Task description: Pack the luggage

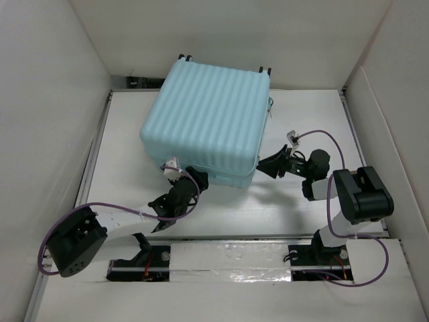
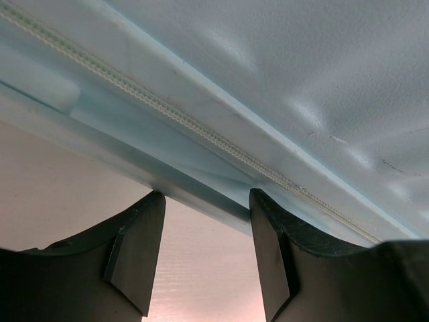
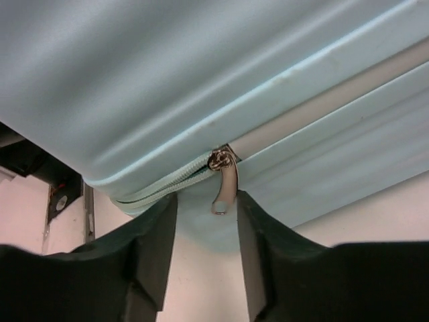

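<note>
The pale aqua ribbed luggage [image 1: 208, 117] lies flat and closed at the back middle of the table, wheels at the far edge. My left gripper [image 1: 198, 182] is open at its near-left edge; in the left wrist view [image 2: 204, 251] the fingertips touch the lower shell just under the zipper track [image 2: 201, 131]. My right gripper [image 1: 263, 163] is open at the near-right corner. In the right wrist view [image 3: 206, 258] a metal zipper pull [image 3: 224, 180] hangs between the fingertips, close to the right finger [image 3: 251, 248], not pinched. Left of the pull the zipper seam [image 3: 161, 189] gapes slightly.
White walls [image 1: 53, 100] enclose the white table [image 1: 295, 208] on the left, right and back. A raised rail [image 1: 234, 255] with the arm bases runs along the near edge. Purple cables [image 1: 322, 137] loop off both arms.
</note>
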`<act>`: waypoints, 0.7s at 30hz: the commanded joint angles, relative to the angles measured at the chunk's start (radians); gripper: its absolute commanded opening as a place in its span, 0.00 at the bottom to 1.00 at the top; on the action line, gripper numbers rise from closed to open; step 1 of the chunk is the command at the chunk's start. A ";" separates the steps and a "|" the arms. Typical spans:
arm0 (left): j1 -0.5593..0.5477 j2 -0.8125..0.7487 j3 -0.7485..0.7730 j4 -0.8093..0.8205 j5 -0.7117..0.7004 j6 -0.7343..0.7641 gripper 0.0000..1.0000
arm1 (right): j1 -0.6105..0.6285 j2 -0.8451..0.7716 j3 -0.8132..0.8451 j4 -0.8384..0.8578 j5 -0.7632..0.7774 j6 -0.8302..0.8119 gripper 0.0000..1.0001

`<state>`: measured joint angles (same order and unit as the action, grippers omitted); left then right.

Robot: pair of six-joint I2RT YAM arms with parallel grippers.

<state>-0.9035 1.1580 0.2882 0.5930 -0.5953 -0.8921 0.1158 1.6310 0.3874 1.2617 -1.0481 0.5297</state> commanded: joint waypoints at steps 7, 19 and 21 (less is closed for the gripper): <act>-0.032 0.008 0.012 -0.016 0.094 0.053 0.47 | -0.025 0.027 0.129 0.093 -0.047 -0.068 0.53; -0.032 0.011 0.009 -0.002 0.104 0.050 0.47 | -0.016 0.187 0.094 0.418 -0.081 0.118 0.34; -0.032 0.014 0.011 0.001 0.106 0.055 0.46 | -0.016 0.187 0.094 0.444 -0.079 0.144 0.29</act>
<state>-0.9089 1.1576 0.2882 0.5915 -0.5980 -0.8951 0.0837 1.7832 0.5037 1.3708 -1.1183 0.6449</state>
